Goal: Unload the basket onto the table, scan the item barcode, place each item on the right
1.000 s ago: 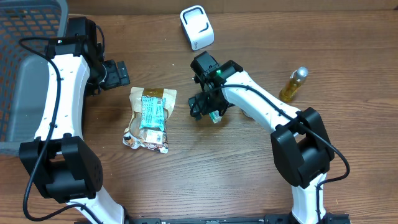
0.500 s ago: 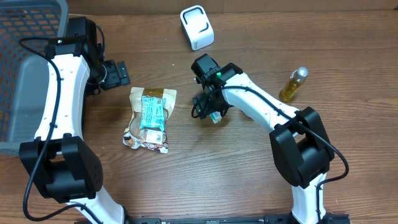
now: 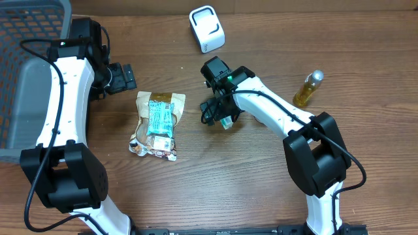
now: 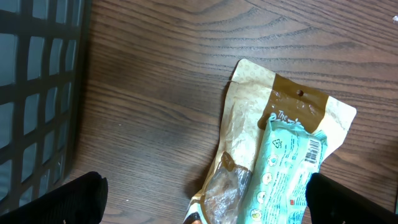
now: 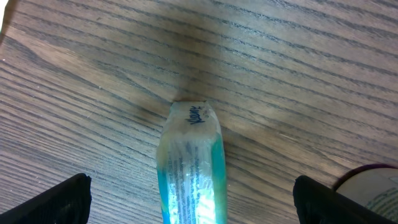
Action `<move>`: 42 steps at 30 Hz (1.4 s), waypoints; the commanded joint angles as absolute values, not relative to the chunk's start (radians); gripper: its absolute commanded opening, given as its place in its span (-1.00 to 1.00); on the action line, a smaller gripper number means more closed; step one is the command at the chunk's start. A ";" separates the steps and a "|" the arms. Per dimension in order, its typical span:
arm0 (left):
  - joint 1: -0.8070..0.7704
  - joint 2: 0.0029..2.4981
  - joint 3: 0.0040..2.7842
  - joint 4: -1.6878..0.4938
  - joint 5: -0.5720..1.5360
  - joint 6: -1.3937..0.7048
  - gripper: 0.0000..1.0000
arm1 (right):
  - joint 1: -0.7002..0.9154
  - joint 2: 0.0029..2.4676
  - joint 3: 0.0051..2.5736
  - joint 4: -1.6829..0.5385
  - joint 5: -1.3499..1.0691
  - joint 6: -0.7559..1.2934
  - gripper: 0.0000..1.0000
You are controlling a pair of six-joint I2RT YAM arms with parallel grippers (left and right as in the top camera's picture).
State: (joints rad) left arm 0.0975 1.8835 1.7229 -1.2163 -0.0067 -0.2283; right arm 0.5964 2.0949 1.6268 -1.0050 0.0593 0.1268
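A slim teal and clear packet (image 5: 191, 163) lies on the wooden table, and my right gripper (image 5: 193, 202) hangs over it, open, one finger on each side and neither touching it. From overhead only the packet's tip (image 3: 226, 123) shows below the right gripper (image 3: 215, 112). A brown snack bag (image 3: 157, 124) with a teal pack on top lies left of centre; a barcode (image 4: 314, 149) shows on that pack. My left gripper (image 4: 205, 208) is open above the bag's upper end, holding nothing. The white scanner (image 3: 206, 29) stands at the back.
A dark mesh basket (image 3: 26, 78) fills the left edge, close to the left arm. A small yellow bottle (image 3: 307, 89) stands at the right. A round dark-rimmed object (image 5: 373, 186) lies just right of the slim packet.
My right gripper has shifted slightly over the slim packet and turned a little. The left arm, the bag and the scanner have not moved.
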 commanded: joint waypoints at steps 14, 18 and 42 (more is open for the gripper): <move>0.090 1.877 1.721 -1.217 0.000 -0.213 0.99 | 0.599 2.088 1.622 -0.999 0.066 0.126 0.44; 0.090 1.877 1.721 -1.217 0.000 -0.213 0.99 | 0.599 2.088 1.622 -1.001 0.066 0.126 0.20; 0.090 1.877 1.721 -1.217 0.000 -0.213 0.99 | 0.599 2.088 1.595 -0.995 0.066 0.130 -0.01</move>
